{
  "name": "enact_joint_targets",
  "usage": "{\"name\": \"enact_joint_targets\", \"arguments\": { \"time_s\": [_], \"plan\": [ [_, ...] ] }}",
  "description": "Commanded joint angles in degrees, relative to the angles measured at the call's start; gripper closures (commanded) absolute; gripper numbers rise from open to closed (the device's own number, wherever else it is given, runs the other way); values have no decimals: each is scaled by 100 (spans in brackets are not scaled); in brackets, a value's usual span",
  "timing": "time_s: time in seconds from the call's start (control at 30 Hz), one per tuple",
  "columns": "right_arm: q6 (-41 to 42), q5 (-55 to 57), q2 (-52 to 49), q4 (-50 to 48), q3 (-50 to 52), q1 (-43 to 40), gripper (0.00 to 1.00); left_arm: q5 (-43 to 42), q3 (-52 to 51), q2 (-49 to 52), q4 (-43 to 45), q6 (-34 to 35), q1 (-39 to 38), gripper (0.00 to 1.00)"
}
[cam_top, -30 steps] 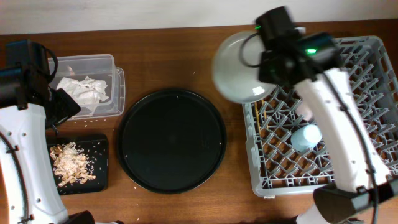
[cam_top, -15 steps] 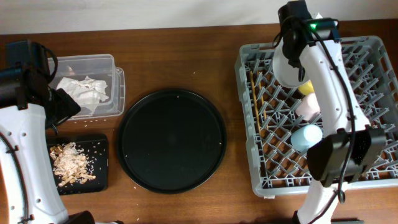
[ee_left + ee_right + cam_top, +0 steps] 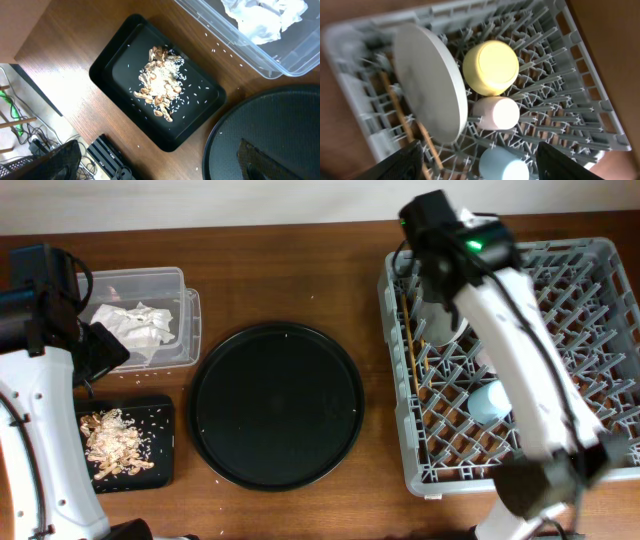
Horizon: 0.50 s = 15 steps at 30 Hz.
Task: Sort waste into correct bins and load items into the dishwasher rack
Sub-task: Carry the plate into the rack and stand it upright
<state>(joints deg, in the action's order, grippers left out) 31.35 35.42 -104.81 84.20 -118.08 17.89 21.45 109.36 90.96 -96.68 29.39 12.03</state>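
Reddish-brown wood-grain surface (image 3: 280,280). At 3 o'clock, a grey dishwasher rack (image 3: 600,280) with a lattice-patterned floor. Inside it are a plain pale grey plate (image 3: 432,82), a yellow bowl (image 3: 491,67), a soft pink cup (image 3: 496,113), a light-blue cup (image 3: 503,166) and tan wooden chopsticks (image 3: 418,402). At centre, a plain black round tray (image 3: 277,405). At 10 o'clock, a clear tub (image 3: 140,277) showing white paper wrappers (image 3: 135,325). At 8 o'clock, a black tray (image 3: 125,60) speckled with beige-brown food scraps (image 3: 160,87) and tiny white grains.
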Motion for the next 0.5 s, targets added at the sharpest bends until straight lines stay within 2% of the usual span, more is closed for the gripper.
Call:
{"name": "enact_joint_targets", "arguments": {
  "time_s": [0.0, 0.03, 0.07, 0.13, 0.23, 0.27, 0.33, 0.47],
  "plan": [
    [42, -1211, 1300, 363, -39, 63, 20, 42, 20, -13, -2, -72, 13, 1],
    [35, -1532, 1679, 503, -39, 63, 16, 42, 20, -13, -2, -72, 13, 1],
    [-372, -2044, 2111, 708, -37, 66, 15, 42, 20, -13, -2, -72, 13, 1],
    [-442, -2404, 2664, 1314, 31, 168, 16, 42, 20, -13, -2, -72, 13, 1],
    [-385, -2492, 3692, 1250, 1099, 885, 15, 42, 20, -13, -2, -72, 13, 1],
    [-232, -2500, 3912, 1250, 1475, 949, 1, 42, 20, -13, -2, -72, 13, 1],
    [-236, -2579, 3982, 1311, 1818, 949, 1, 42, 20, -13, -2, -72, 13, 1],
    [-236, -2579, 3563, 1311, 1818, 949, 1, 42, 20, -13, -2, -72, 13, 1]
  ]
}}
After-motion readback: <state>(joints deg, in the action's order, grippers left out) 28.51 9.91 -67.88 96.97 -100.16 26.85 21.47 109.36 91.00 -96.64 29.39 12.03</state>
